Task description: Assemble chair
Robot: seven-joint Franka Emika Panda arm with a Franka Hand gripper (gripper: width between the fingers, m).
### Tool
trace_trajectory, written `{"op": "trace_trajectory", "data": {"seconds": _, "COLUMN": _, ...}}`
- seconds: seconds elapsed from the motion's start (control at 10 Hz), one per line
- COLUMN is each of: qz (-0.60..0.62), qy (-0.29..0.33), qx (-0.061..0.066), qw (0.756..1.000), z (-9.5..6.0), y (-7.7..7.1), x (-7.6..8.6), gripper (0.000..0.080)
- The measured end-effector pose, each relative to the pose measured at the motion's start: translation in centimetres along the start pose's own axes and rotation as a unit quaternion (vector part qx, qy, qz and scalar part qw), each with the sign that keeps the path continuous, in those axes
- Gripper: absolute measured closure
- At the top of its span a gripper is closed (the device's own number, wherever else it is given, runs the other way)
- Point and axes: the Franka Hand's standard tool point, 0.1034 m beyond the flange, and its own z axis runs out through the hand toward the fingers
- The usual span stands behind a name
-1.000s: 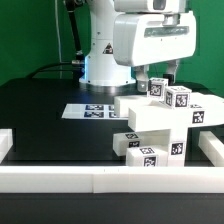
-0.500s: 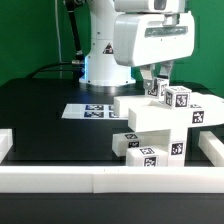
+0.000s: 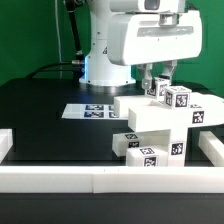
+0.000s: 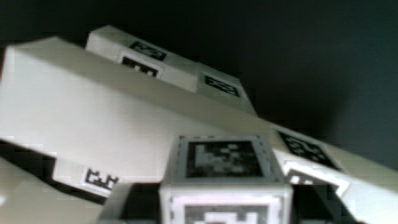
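Well, the chair (image 3: 160,125), chunky matte white plastic blocks with square black-and-white tags, sits stacked by the front rail (image 3: 100,178). The gripper (image 3: 157,82) clamps a tagged leg block (image 3: 158,89) on top.

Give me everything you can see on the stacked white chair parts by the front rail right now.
The chair parts form a chunky white stack, plastic by the look, with black-and-white square tags on several faces. A wide slab lies across the middle, smaller tagged blocks sit on top of it and below it. The stack stands on the black table, close behind the white front rail, toward the exterior view's right. The claw is down at the top blocks; it has closed on a tagged one.
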Motion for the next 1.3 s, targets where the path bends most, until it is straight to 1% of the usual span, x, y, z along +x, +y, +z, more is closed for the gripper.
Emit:
{"op": "trace_trajectory", "data": {"seconds": 0.2, "qz": 0.05, "qy": 0.0, "qx": 0.0, "qw": 0.999, "z": -0.01, "y": 0.0, "x": 0.01, "gripper": 0.0512}}
{"op": "trace_trajectory", "data": {"seconds": 0.5, "qz": 0.161, "qy": 0.001, "qx": 0.0, "qw": 0.987, "z": -0.04, "y": -0.01, "x": 0.08, "gripper": 0.0512}}
{"op": "trace_trajectory", "data": {"seconds": 0.8, "qz": 0.271, "qy": 0.001, "qx": 0.0, "qw": 0.963, "z": -0.05, "y": -0.08, "x": 0.13, "gripper": 0.0512}}
{"op": "trace_trajectory", "data": {"seconds": 1.0, "qz": 0.323, "qy": 0.001, "qx": 0.0, "qw": 0.946, "z": -0.05, "y": -0.09, "x": 0.14, "gripper": 0.0511}}
{"op": "trace_trajectory", "data": {"seconds": 1.1, "qz": 0.339, "qy": 0.001, "qx": 0.0, "qw": 0.941, "z": -0.04, "y": -0.1, "x": 0.13, "gripper": 0.0444}}
{"op": "trace_trajectory", "data": {"seconds": 1.2, "qz": 0.336, "qy": 0.001, "qx": 0.0, "qw": 0.942, "z": -0.04, "y": -0.09, "x": 0.12, "gripper": 0.0444}}
{"op": "trace_trajectory", "data": {"seconds": 1.3, "qz": 0.336, "qy": 0.001, "qx": 0.0, "qw": 0.942, "z": -0.04, "y": -0.09, "x": 0.12, "gripper": 0.0238}}
